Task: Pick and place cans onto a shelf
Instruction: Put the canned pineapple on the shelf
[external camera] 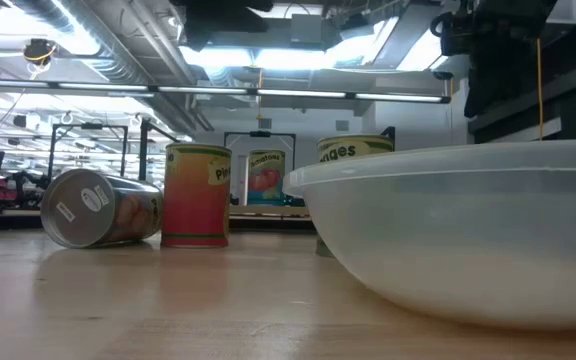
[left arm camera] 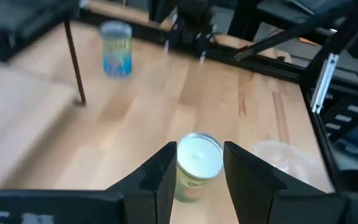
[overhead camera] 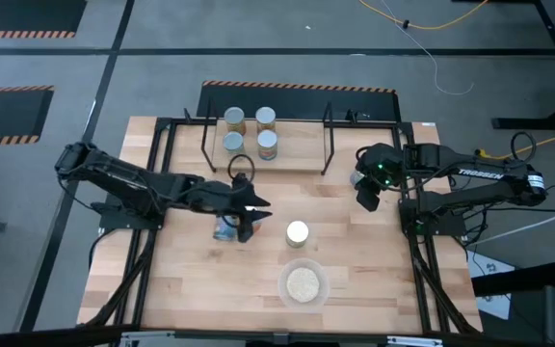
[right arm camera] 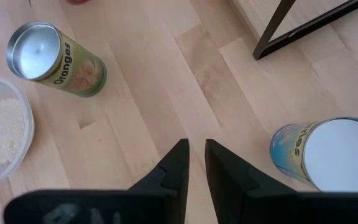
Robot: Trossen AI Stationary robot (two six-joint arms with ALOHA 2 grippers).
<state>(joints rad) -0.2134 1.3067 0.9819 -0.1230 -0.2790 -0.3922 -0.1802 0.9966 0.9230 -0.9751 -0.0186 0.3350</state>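
The shelf [overhead camera: 302, 154] stands at the table's far middle with several cans [overhead camera: 249, 130] on its left part. My left gripper [overhead camera: 261, 216] [left arm camera: 201, 146] hovers open above mid-table, holding nothing. Just under it on its near-left side, a can [overhead camera: 224, 229] [external camera: 98, 208] lies on its side. A red-and-yellow can [external camera: 196, 195] stands upright beside the lying one. The Oranges can [overhead camera: 298, 232] [left arm camera: 197, 165] [right arm camera: 55, 59] stands upright just right of the left gripper, beyond its fingertips. My right gripper [overhead camera: 364, 200] [right arm camera: 194, 144] waits at the right with a narrow gap between its fingers, a blue can [right arm camera: 328, 155] [left arm camera: 115, 48] upright beside it.
A clear bowl of pale grains [overhead camera: 303, 284] [external camera: 458, 230] sits near the front edge, close to the Oranges can. The shelf's black uprights [overhead camera: 328, 135] [right arm camera: 291, 28] rise at its ends. Bare wood [overhead camera: 181, 280] lies at the near left.
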